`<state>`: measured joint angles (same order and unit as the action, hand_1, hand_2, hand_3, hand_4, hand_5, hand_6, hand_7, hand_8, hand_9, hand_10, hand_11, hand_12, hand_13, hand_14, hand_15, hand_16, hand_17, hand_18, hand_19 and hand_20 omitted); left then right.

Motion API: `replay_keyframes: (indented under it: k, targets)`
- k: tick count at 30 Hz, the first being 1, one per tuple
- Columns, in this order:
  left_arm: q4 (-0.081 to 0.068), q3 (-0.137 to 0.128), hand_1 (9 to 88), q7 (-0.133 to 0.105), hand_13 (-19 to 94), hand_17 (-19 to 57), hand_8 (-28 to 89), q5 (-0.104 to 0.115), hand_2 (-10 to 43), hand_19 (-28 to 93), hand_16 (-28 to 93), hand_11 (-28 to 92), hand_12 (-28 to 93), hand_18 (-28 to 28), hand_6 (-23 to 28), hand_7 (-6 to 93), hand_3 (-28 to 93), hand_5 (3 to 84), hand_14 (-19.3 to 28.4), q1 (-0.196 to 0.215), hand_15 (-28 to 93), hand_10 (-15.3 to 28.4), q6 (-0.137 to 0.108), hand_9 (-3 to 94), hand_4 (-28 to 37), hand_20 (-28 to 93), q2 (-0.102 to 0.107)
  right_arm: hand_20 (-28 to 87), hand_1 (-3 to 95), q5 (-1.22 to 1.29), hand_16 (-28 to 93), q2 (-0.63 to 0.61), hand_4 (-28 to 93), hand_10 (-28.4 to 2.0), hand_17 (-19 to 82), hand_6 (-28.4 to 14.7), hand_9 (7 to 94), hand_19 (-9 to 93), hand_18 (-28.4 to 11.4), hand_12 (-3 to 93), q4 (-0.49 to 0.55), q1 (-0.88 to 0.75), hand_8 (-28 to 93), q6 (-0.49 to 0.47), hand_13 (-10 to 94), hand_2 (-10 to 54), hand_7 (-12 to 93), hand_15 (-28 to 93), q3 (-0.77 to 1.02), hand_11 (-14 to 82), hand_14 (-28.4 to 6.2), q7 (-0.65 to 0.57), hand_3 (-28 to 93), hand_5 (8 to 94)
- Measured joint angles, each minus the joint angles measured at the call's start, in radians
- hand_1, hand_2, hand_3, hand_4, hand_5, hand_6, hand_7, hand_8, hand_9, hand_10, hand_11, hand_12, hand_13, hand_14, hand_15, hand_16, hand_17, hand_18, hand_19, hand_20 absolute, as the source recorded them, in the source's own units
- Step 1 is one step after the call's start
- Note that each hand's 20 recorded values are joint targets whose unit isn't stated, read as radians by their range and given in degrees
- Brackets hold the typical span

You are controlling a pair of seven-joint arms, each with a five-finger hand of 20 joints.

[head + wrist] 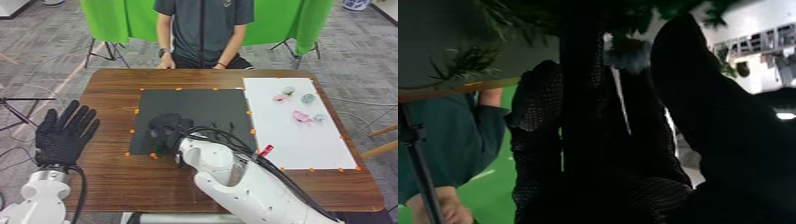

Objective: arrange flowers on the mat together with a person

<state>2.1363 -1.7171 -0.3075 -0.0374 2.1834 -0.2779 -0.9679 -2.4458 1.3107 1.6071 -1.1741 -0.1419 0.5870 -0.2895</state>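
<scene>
1. Flowers, white mat (311, 147): loose group in its 12 o'clock half, clock laid on the head view, 12 away from the robot. Pale pink flower (280, 98) at 11, small pale green piece (289, 90) just past it toward 12, grey-green flower (308, 98) at 12. Bigger pink flower (302, 116) nearer mid-mat, pale teal flower (320, 117) just beside it at 3.
2. Green sprigs (473, 61): on the dark mat. Wrist view also has a pale blue-grey flower (631, 54) close to the right hand; can't tell if it's gripped.
3. Dark mat (182, 105): mid-table, at 9 o'clock from the white one.
4. Right hand (169, 126): over the dark mat, around 8 to 9 o'clock of its middle. Arm comes in from 5. Released, clenched or grasping: can't tell.
5. Left hand (64, 137): released and empty, fingers straight and spread, pointing roughly 12 to 1. Sits at the table's 9 o'clock edge, well apart from both mats.
6. Rest: orange markers (179, 89) along the mats' edges. Brown table (115, 187) under it all. Green cloth (107, 20) beyond, around 12. Red tag (266, 150) on the right arm.
</scene>
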Motion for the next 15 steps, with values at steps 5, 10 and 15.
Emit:
replay_keyframes:
  k: [5,10,15]
  targets:
    - [-0.001,0.000,28.3,0.008,32,-4.1,-11,-0.001,18.0,32,-6,19,8,12.6,6.6,14.4,67,47.1,14.4,0.000,28,14.2,0.000,40.9,-28.3,12,-0.003,31,52.3,0.010,33,0.007,-28,-14.1,44,5.3,47.6,84,-15.9,10.7,0.015,-0.012,-16,0.018,67,-9.5,19,37,0.022,8.1,-5.4,0.022,68,50.9]
    - [-0.001,0.001,28.2,0.016,32,-3.9,-11,-0.002,18.0,32,-6,18,7,12.7,6.7,14.1,67,47.2,14.0,0.001,28,14.1,0.000,41.0,-28.3,12,-0.004,31,47.3,0.021,23,0.016,-28,-14.9,44,4.9,45.9,83,-16.2,10.2,0.037,-0.020,-17,0.018,65,-9.5,19,41,0.045,7.8,-8.6,0.048,73,50.2]
    - [-0.002,-0.006,28.5,0.022,32,-3.7,-11,-0.007,18.3,31,-7,18,7,12.6,6.6,13.2,65,47.3,13.4,0.002,26,14.1,0.002,41.2,-28.3,12,-0.010,31,41.8,0.093,20,0.014,-28,-14.7,43,3.3,45.9,83,-16.6,10.0,0.103,-0.050,-16,0.031,64,-9.5,17,41,0.094,7.8,-9.7,0.044,73,45.1]
